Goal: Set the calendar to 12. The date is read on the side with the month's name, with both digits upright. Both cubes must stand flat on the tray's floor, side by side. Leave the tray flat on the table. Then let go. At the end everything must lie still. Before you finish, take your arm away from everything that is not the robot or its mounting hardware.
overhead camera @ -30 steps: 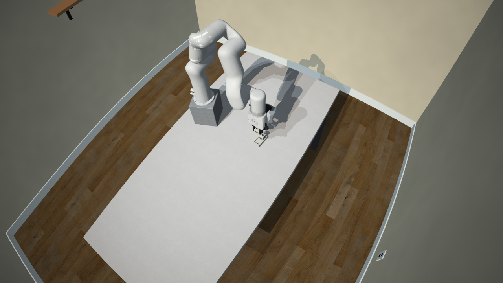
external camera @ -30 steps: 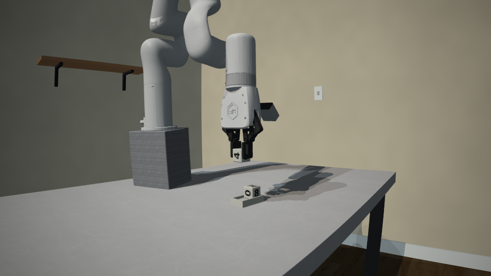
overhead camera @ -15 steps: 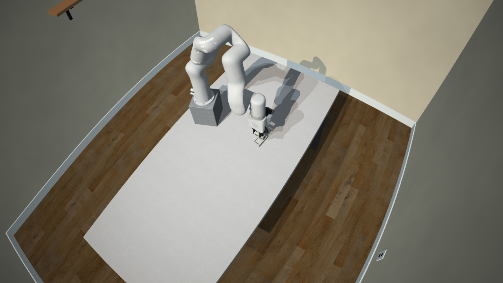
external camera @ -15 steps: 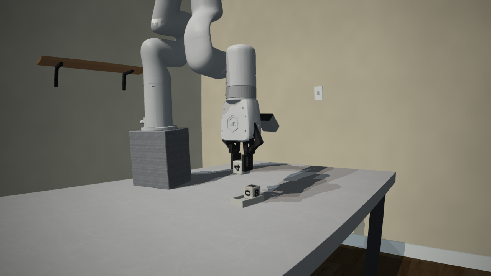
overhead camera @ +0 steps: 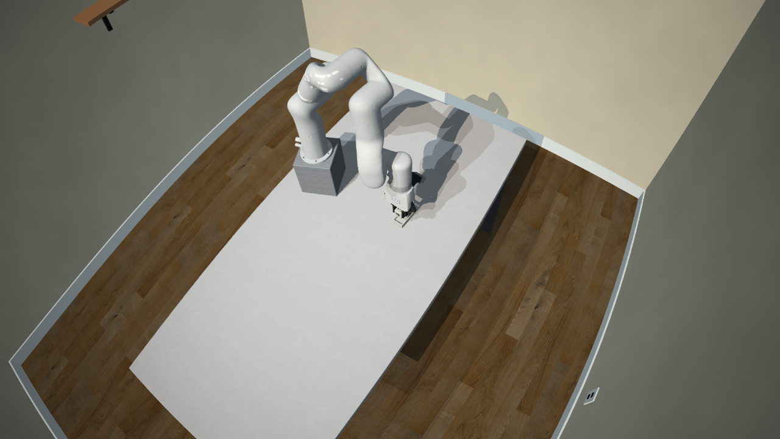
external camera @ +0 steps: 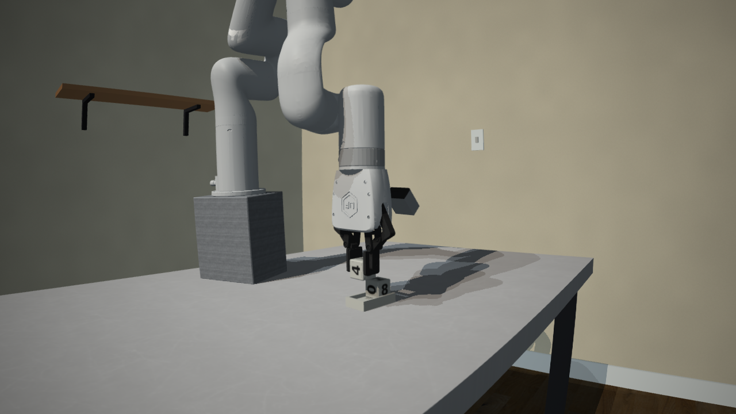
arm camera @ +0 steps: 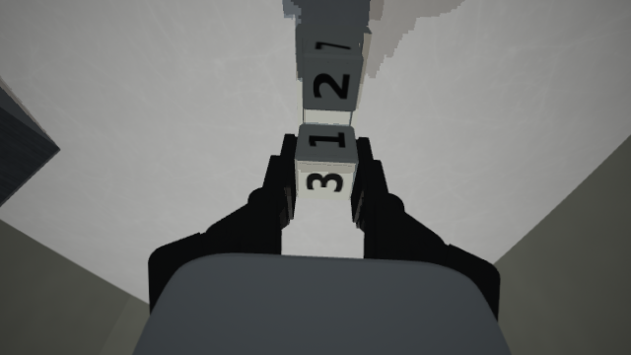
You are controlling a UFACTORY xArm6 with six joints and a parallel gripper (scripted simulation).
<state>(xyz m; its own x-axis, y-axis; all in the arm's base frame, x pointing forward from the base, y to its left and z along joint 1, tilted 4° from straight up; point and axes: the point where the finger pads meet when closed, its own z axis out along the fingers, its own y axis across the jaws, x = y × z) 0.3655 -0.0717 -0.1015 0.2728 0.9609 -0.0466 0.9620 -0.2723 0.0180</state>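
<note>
Two fingers of the pincer (overhead camera: 404, 214) (external camera: 363, 270) (arm camera: 326, 140) are standing partly closed, gripping the held cube (external camera: 356, 269) (arm camera: 325, 179) by opposite sides. In the exterior view the held cube is hanging above the tray (overhead camera: 402, 225) (external camera: 379, 303) (arm camera: 327, 117), at about 10 o'clock from the seated cube (external camera: 378, 287) (arm camera: 331, 84), which is occupying one end. In the wrist view the seated cube is lying toward 12 o'clock, with 1 and 2 showing on the respective cubes. The month's name is not showing.

The step in hand is apparently lowering the held cube into the free bay. Good practice is keeping its faces parallel to the tray walls, descending slowly, and delaying release until the base is meeting the floor. Excess sideways travel is risking a nudge to the seated cube or tray; the tray is resting on the surface (overhead camera: 272, 294) (external camera: 206, 349) (arm camera: 148, 74).

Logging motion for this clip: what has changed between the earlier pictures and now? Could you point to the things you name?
The gripper (overhead camera: 403, 214) (external camera: 363, 261) (arm camera: 324, 154) has come down toward the tray (overhead camera: 401, 225) (external camera: 364, 305), carrying the held cube (external camera: 356, 268) (arm camera: 325, 144) lower with it. Nothing was taken hold of or let go. The other cube (external camera: 378, 287) (arm camera: 329, 85) stayed in the tray, and the tray itself stayed put.
</note>
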